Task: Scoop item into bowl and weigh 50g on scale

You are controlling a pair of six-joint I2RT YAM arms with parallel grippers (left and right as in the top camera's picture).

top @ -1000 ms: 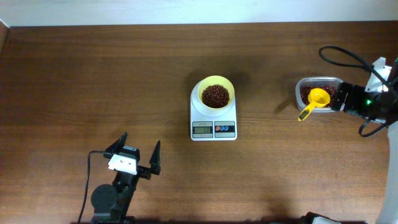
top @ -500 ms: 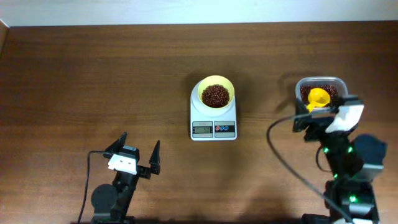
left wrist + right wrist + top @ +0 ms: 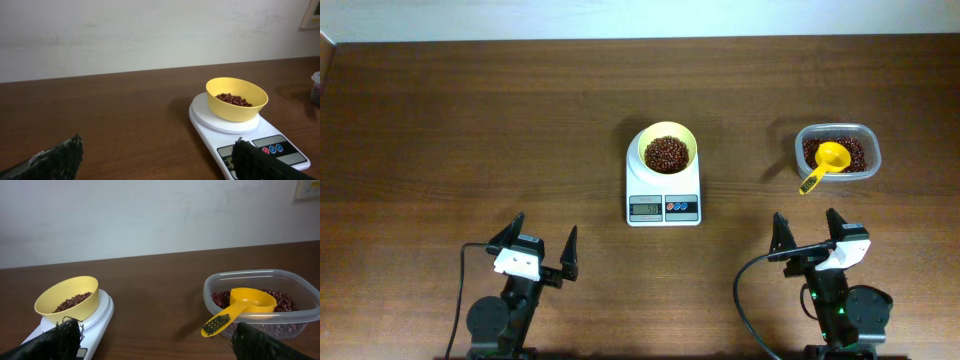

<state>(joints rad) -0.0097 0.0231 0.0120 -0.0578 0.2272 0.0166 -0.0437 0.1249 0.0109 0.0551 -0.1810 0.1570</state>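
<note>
Down at the near side of the table [image 3: 470, 120], the left gripper [image 3: 546, 238] has its fingers spread wide with nothing between them. The right gripper [image 3: 806, 230] is spread the same way and just as empty. Both are well apart from the work. In the middle, the white scale [image 3: 663, 208] carries the pale-yellow bowl [image 3: 643, 148], which holds a small heap of reddish-brown beans [image 3: 667, 153]. The display is too small to read. Off to the right, a clear tub [image 3: 871, 152] holds more beans, and the yellow scoop [image 3: 830, 158] rests in it with its handle poking over the rim.
</note>
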